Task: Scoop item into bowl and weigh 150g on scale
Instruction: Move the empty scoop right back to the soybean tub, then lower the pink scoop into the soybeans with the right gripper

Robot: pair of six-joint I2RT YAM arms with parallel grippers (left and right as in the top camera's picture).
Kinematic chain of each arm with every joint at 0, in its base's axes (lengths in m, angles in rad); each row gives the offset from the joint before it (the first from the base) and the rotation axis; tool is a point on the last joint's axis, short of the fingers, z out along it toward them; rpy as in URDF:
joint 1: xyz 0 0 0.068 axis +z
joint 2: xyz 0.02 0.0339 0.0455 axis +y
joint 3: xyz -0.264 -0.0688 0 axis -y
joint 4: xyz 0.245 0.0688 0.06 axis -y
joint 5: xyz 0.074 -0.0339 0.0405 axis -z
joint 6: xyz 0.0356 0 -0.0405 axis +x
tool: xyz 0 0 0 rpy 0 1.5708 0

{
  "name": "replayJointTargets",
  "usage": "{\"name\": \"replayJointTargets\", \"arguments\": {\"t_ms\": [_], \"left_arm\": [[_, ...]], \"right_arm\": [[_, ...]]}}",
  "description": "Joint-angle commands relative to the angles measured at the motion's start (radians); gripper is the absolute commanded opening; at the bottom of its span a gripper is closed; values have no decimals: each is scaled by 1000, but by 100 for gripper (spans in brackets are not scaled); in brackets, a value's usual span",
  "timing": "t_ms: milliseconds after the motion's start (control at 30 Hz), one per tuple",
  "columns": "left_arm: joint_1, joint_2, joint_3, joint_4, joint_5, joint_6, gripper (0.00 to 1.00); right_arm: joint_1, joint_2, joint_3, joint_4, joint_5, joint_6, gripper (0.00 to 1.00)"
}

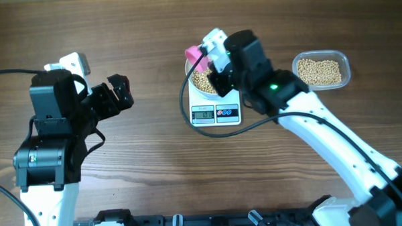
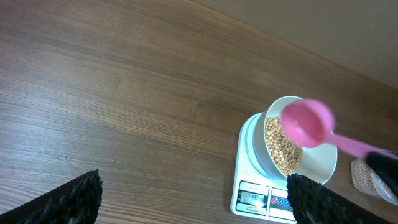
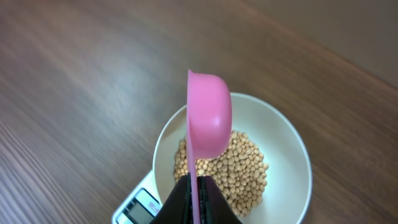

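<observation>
A white bowl (image 1: 192, 88) stands on the small white scale (image 1: 216, 114) and holds a heap of tan beans (image 1: 201, 79). My right gripper (image 1: 216, 69) is shut on the handle of a pink scoop (image 1: 195, 54). The scoop's cup is turned on its side just above the bowl. In the right wrist view the scoop (image 3: 209, 118) hangs over the beans (image 3: 242, 174) inside the bowl (image 3: 286, 143), with the gripper (image 3: 198, 186) clamped on its thin handle. No beans show in the cup (image 2: 306, 123). My left gripper (image 1: 120, 92) stands open and empty, left of the scale.
A clear plastic tub (image 1: 320, 70) holding more beans sits at the back right, beside the right arm. The scale's display (image 1: 203, 113) is lit and faces the front. Bare wooden table (image 1: 149, 162) lies between the left gripper and the scale.
</observation>
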Motion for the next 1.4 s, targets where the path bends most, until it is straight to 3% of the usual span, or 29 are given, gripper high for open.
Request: {"name": "replayJointTargets", "arguments": {"t_ms": [0,200,367,600,800,1067,1367], "left_arm": [[5,4,19,0,-10,13,100],[5,4,19,0,-10,13,100],[5,4,19,0,-10,13,100],[5,4,19,0,-10,13,100],[5,4,19,0,-10,13,100],[5,4,19,0,-10,13,100],[5,4,19,0,-10,13,100]], "right_arm": [[-107,-117,22,26,-137,111,4],[-374,-224,22,0,-358,193,4],[-587,-245,22,-107,-401,197,4],[-837,-245,21,-294,-386,-65,4],[-883,-181,21,-430,-231,-264,4],[-880,-13,21,-414,-146,-267,4],[-838,15,21,-354,1,-270,4]]}}
